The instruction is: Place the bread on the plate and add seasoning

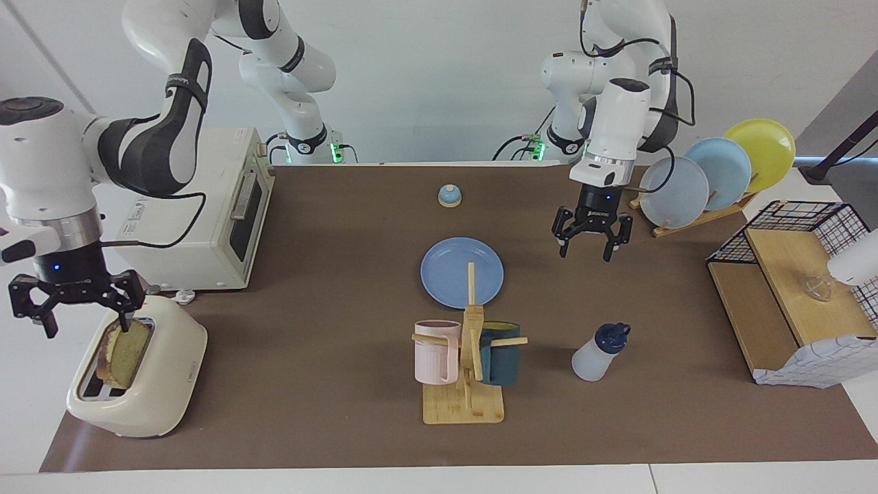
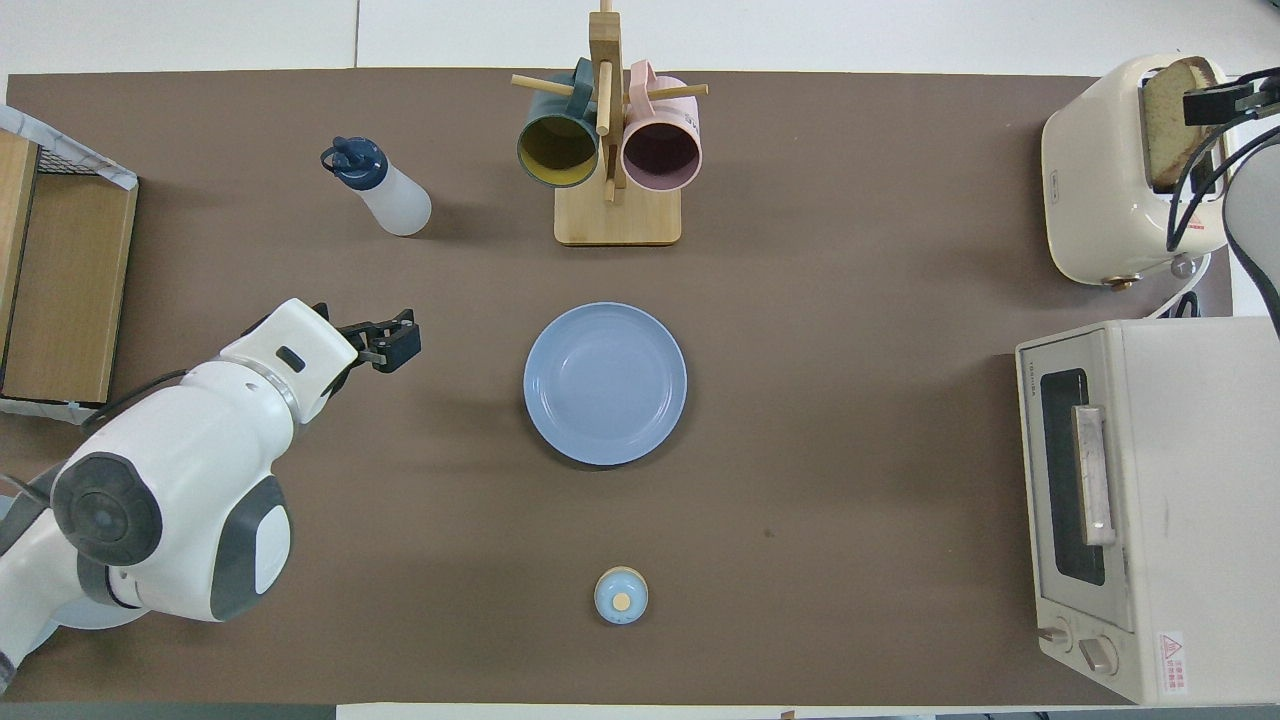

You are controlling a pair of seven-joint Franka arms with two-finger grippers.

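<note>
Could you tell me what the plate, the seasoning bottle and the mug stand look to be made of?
The plate looks like matte plastic or melamine: an even medium blue with no glaze shine. The seasoning bottle seems to be soft, cloudy-white plastic, translucent, with a dark blue cap. The mug stand appears to be pale unpainted wood, perhaps bamboo, with visible grain on its base.
</note>
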